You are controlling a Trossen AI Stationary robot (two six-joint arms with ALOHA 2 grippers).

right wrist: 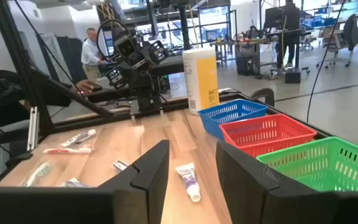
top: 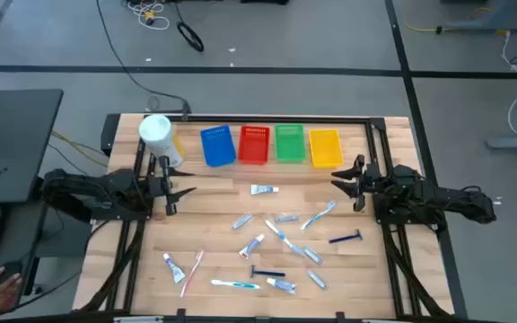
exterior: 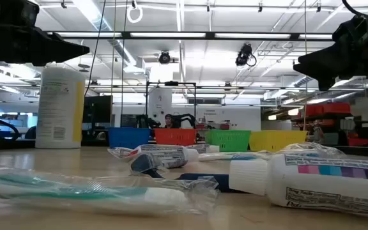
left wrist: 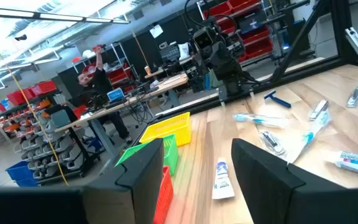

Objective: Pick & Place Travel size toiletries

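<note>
Hovering above the wooden table point(top: 214, 206) at its 9 o'clock edge, the left gripper point(top: 179, 194) holds nothing, its fingers point(left wrist: 148, 168) spread apart. Opposite, at the 3 o'clock edge, the right gripper point(top: 344, 182) hangs the same way, its fingers point(right wrist: 154, 165) parted and empty.

Between them, from the table's centre down to 6 o'clock, lie the travel size toiletries point(top: 272, 242): small tubes, slim toothbrushes in clear wrap and dark blue razors, scattered loosely. One toothpaste tube point(top: 263, 189) lies apart at about 12 o'clock of the scatter, between the two grippers and near the baskets. A blue razor point(top: 346, 238) lies toward 3 o'clock, and a pink toothbrush point(top: 193, 267) beside another tube toward 8 o'clock.

Along the 12 o'clock edge stand a blue basket point(top: 216, 145), a red basket point(top: 254, 144), a green basket point(top: 289, 143) and a yellow basket point(top: 325, 147) in a row. A white canister point(top: 157, 135) stands upright at 11 o'clock, just beside the left gripper.
</note>
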